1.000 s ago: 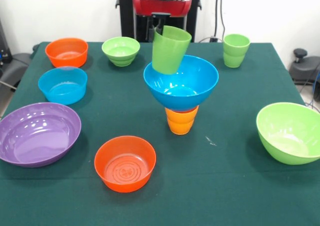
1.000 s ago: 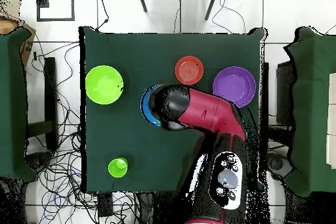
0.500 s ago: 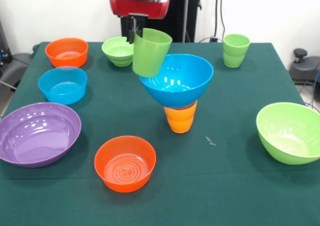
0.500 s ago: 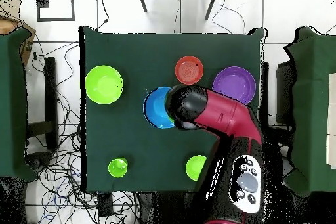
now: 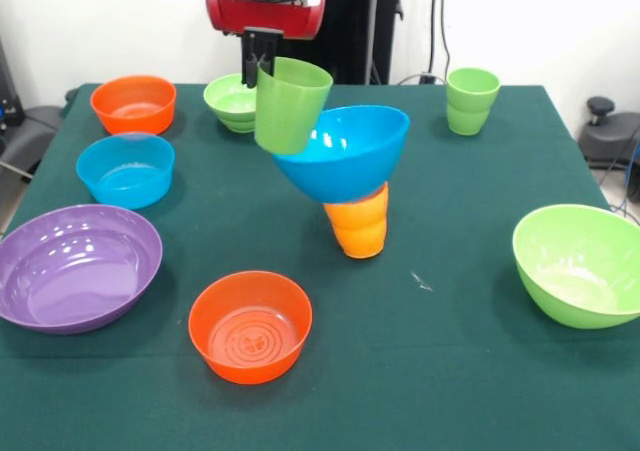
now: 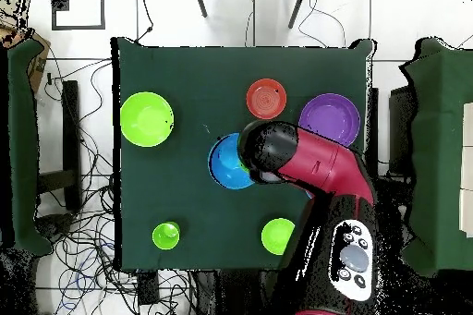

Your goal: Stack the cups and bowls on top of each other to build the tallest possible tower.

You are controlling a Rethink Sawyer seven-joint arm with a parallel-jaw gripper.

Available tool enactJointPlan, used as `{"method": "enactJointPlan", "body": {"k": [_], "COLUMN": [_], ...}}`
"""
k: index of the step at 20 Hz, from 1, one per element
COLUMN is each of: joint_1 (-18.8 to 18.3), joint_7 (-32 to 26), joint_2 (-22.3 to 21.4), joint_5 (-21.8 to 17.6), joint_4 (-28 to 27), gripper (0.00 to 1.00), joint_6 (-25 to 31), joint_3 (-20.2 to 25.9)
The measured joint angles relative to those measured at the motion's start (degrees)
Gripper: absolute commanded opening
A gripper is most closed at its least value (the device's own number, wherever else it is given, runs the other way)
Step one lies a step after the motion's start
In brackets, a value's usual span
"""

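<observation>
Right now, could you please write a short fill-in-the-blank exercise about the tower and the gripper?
1. The gripper holds a ____ cup.
2. The blue bowl rests on the ____ cups.
3. The blue bowl is ____, not level.
4. The bowl nearest the camera is ____.

Missing words: green; orange; tilted; orange

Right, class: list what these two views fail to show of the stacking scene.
Overhead view: the arm covers most of the green cup and the light blue bowl; the blue bowl covers the orange cups.
Front view: the blue bowl hides the orange cups' rim; the green cup hides one finger's tip.
</observation>
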Motion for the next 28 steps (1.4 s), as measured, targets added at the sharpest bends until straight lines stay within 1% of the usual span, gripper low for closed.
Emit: {"method": "enactJointPlan", "body": {"k": [10,15,17,19,23,25,26,28], "joint_1": [1.5,1.4,0.7,-0.8,-7.0,-9.0,-11.7,-13.7], "joint_7": [0.0,0.0,0.0,0.0,0.0,0.0,0.0,0.0], "joint_2": [0.0,-0.3,-0.8,-1.7,-4.4,-4.9,-5.5,-5.9], "joint_5": [0.0,-0.6,-1.2,-1.8,-3.6,-4.1,-4.8,-5.2], "joint_4": [0.0,0.1,0.2,0.5,0.8,0.8,0.8,0.8], "gripper": [0.00,0.00,0.00,0.00,0.00,0.00,0.00,0.00], "joint_6": [0.0,0.0,0.0,0.0,0.0,0.0,0.0,0.0], "joint_3": [-0.6,-0.6,-0.4,0.1,1.6,1.9,2.3,2.8]}}
